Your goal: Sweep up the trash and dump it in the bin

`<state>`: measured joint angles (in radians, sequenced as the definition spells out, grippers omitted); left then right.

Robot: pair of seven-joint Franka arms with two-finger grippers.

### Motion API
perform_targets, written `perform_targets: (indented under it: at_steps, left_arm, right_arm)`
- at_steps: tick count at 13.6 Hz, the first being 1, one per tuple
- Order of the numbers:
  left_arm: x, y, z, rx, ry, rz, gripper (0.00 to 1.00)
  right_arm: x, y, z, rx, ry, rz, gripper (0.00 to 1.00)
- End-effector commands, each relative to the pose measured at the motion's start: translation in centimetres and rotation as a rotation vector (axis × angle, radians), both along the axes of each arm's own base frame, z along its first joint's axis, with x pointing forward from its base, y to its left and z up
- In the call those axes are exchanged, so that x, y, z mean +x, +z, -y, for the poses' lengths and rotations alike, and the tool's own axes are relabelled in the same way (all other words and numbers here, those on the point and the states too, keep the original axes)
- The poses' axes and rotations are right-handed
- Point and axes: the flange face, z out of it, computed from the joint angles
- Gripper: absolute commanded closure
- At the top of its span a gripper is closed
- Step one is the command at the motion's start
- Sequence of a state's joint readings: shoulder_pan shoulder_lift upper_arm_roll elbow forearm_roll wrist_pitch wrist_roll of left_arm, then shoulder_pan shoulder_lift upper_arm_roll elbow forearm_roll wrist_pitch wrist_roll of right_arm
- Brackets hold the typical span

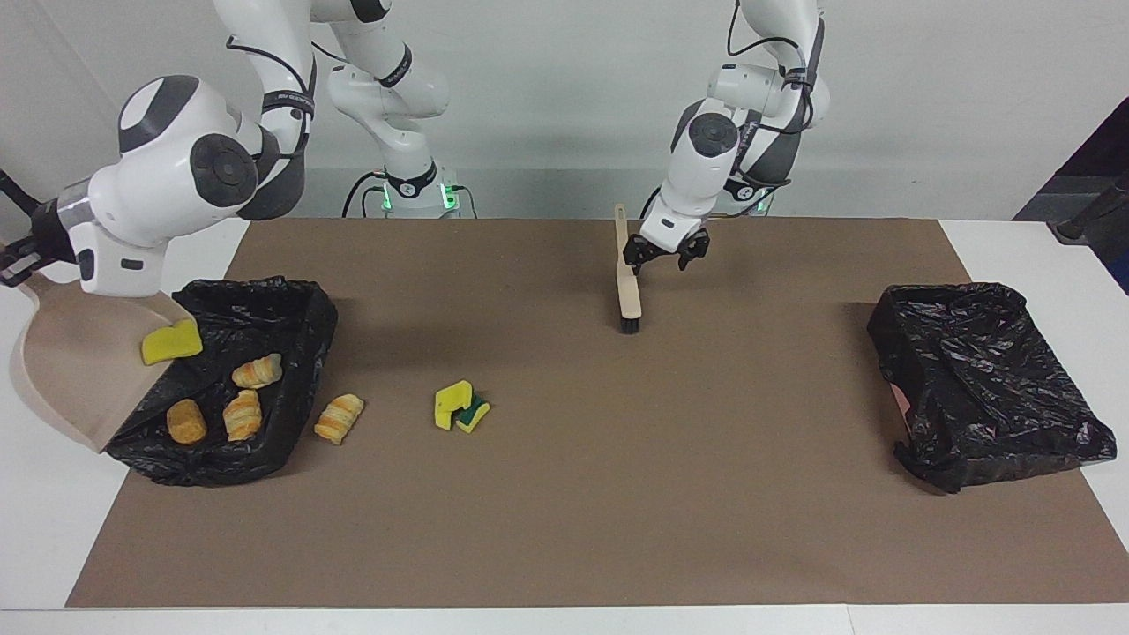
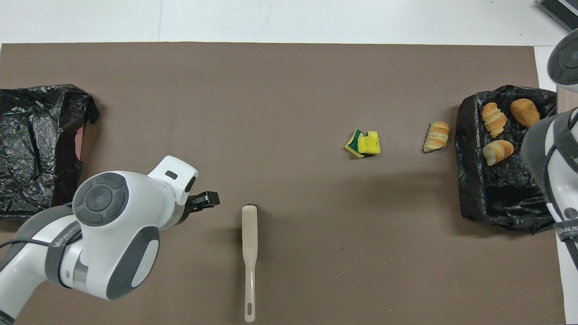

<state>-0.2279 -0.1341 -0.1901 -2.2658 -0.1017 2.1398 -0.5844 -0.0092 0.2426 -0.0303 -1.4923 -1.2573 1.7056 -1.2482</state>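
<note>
My right gripper (image 1: 16,257) is shut on the handle of the beige dustpan (image 1: 71,362), which tilts over the edge of the black-bagged bin (image 1: 295,309). A yellow sponge chunk (image 1: 170,342) lies at the pan's lip. Three bread pieces (image 1: 242,414) lie in the bin (image 2: 496,198). A croissant (image 1: 340,418) (image 2: 436,136) lies on the mat beside the bin. A yellow-and-green sponge (image 1: 460,410) (image 2: 363,143) lies toward the mat's middle. The beige brush (image 1: 628,287) (image 2: 249,253) rests on its bristles near the robots. My left gripper (image 1: 668,253) (image 2: 205,198) is open and empty beside the brush's handle.
A second black-bagged bin (image 1: 988,379) (image 2: 40,144) sits at the left arm's end of the table. A brown mat (image 1: 617,494) covers most of the white table. The right arm hides the dustpan in the overhead view.
</note>
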Motion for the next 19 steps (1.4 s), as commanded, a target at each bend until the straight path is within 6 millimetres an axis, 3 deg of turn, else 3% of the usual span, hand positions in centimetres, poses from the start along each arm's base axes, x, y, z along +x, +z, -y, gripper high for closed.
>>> perform_targets:
  at_steps: [1, 5, 7, 9, 10, 13, 16, 19]
  left_arm:
    - [2.1, 3.1, -2.9, 0.015, -0.04, -0.007, 0.0]
    - [3.0, 4.5, -7.1, 0.017, -0.163, -0.04, 0.0]
    - [3.9, 5.8, -9.9, 0.01, -0.229, -0.04, 0.0]
    - [4.4, 7.5, -11.3, 0.006, -0.295, -0.037, 0.0]
    - [4.8, 8.6, -12.2, 0.033, -0.324, -0.033, 0.0]
    - [5.7, 12.4, -13.3, 0.071, -0.341, -0.03, 0.0]
    - [6.0, 15.3, -16.1, 0.074, -0.31, -0.027, 0.0]
    - [6.4, 18.5, -17.1, 0.081, -0.343, 0.0, 0.0]
  right_arm:
    - [-0.4, 0.9, -0.2, -0.051, 0.03, -0.06, 1.0]
    - [0.3, 1.3, -1.0, -0.092, 0.112, -0.104, 1.0]
    - [0.3, 1.2, -1.0, -0.087, 0.112, -0.105, 1.0]
    - [0.2, 1.3, -1.6, -0.054, 0.11, -0.097, 1.0]
    - [0.2, 0.9, -3.0, 0.008, 0.117, -0.092, 1.0]
    - [-0.5, 0.3, -4.0, 0.223, 0.086, -0.035, 1.0]
    - [-0.7, 0.2, -4.8, 0.299, 0.094, -0.034, 1.0]
    - [-1.1, -1.5, -5.8, 0.531, 0.066, -0.038, 1.0]
